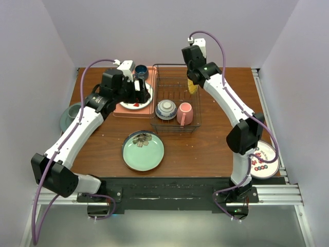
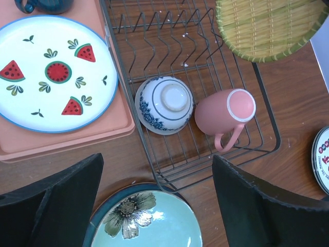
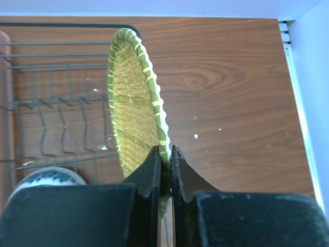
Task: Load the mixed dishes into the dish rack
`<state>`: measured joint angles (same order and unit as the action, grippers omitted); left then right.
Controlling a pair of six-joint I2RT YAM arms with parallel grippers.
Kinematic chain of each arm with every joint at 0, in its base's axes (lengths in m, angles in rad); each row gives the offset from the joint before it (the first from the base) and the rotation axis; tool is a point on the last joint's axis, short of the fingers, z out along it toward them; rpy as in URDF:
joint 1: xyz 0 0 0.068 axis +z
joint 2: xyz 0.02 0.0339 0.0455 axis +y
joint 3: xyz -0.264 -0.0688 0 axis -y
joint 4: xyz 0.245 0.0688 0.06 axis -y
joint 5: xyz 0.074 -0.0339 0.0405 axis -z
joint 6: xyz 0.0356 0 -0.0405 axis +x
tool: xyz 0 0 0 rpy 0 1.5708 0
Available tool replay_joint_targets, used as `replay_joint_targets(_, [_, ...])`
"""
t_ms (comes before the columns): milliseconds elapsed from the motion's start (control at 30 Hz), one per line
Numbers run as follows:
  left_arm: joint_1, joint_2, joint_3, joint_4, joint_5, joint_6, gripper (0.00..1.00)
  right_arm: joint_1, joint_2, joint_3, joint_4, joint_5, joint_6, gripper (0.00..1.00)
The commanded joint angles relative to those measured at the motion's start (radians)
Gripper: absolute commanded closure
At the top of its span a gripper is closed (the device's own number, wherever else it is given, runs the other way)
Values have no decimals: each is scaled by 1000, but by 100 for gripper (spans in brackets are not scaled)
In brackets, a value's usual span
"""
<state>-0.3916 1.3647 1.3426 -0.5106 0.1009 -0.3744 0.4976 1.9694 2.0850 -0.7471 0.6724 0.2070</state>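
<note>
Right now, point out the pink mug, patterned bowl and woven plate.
pink mug (image 2: 218, 113), left wrist view, side wall
blue-and-white bowl (image 2: 165, 105), left wrist view, underside
yellow woven plate (image 3: 134, 103), right wrist view, woven face

We see bright, even light falling from overhead in all three views. On the table (image 1: 205, 149) the shadows are soft and faint, and the pale walls (image 1: 154, 31) take a slight lilac cast. In the left wrist view a white glare sits on the teal plate (image 2: 172, 231) beside its flower, and the dark fingers (image 2: 51, 206) of the left gripper (image 2: 157, 164) look soft-edged, close to the lens. In the right wrist view the yellow plate (image 3: 131, 103) is sharp, while the fingers (image 3: 149, 175) of the right gripper (image 3: 164, 150) are nearly black, with little detail.
</note>
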Motion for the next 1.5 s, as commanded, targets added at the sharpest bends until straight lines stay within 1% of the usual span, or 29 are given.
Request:
replay_joint_targets(0, [10,-3,-7,38,19,9,8,-8,-17,40,121,72,-55,100])
replay_joint_targets(100, [10,-6,-13,41,17,8,7,-13,-4,21,169,75,-84,100])
replay_joint_targets(267, [11,-16,-36,46,14,6,7,-14,49,55,175,52,-80,100])
replay_joint_targets(500, [13,-30,-51,44,-6,5,7,-14,97,72,163,75,-55,100])
replay_joint_targets(767, [13,-33,-60,44,-4,3,7,-14,134,30,170,69,-29,100])
replay_joint_targets(1067, [14,-35,-69,40,-9,2,6,-14,169,-14,190,9,-24,100])
replay_joint_targets(1267, [14,-33,-68,41,-6,3,6,-14,203,-3,172,6,-20,100])
replay_joint_targets(1367, [16,-33,-68,40,-7,5,5,-14,207,0,161,4,-14,94])
replay_joint_targets(1400, [16,-32,-68,40,-9,5,5,-14,210,1,158,0,-9,86])
replay_joint_targets(1467, [16,-33,-69,40,-9,3,5,-14,209,1,152,-5,-6,77])
